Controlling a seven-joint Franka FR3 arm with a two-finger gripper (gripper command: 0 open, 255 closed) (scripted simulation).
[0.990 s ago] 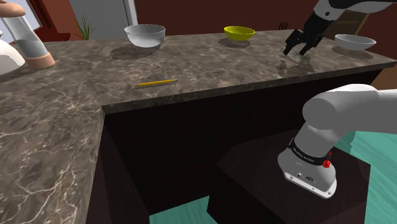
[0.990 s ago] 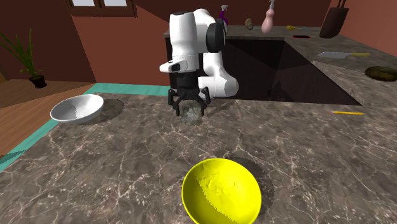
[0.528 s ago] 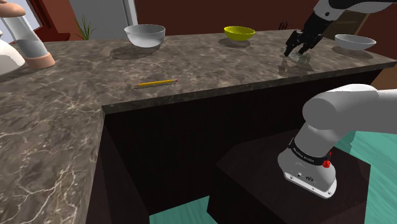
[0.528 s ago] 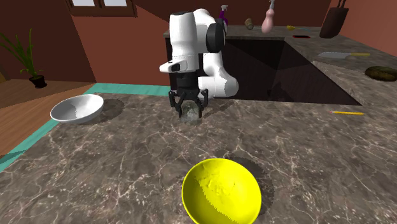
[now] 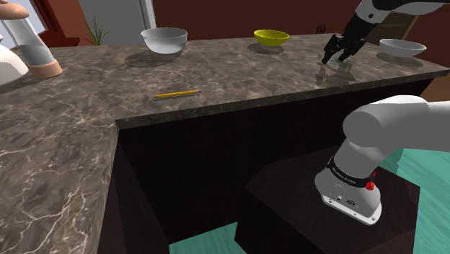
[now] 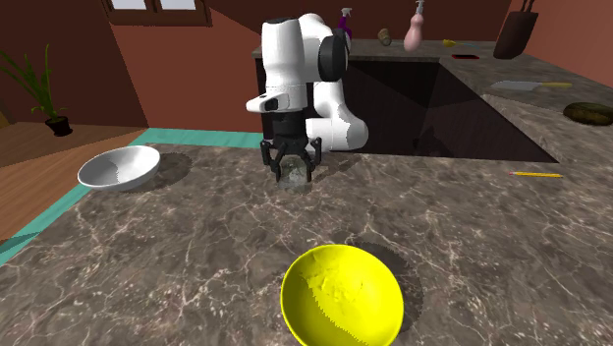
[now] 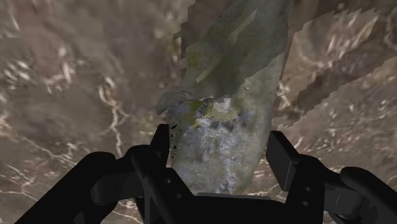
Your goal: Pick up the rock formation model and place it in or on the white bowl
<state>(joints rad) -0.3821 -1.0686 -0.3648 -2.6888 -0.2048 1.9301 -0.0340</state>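
Observation:
The rock formation model (image 7: pixel 226 108), a grey-green mottled lump, rests on the marble counter (image 5: pixel 238 72) near the shoulder view's right end. My black gripper (image 7: pixel 219 149) points down over it, and both fingers (image 7: pixel 162 149) press against its sides, so it is shut on the rock. In the second exterior view the gripper (image 6: pixel 293 169) covers most of the rock (image 6: pixel 293 180). The shoulder view shows the gripper (image 5: pixel 338 58) with the rock (image 5: pixel 345 66) under it. A white bowl (image 5: pixel 402 47) stands just beyond on the same counter (image 6: pixel 118 169).
A yellow bowl (image 5: pixel 271 37) (image 6: pixel 341 295) sits farther across the counter, and a pale grey bowl (image 5: pixel 164 39) stands toward the shoulder view's left. A yellow pencil (image 5: pixel 176 94) lies near the counter's front edge. Bottles (image 5: pixel 29 43) stand at the far left.
The fingers, wide apart a second ago, have closed onto the rock model. Since half a second ago nothing has moved.

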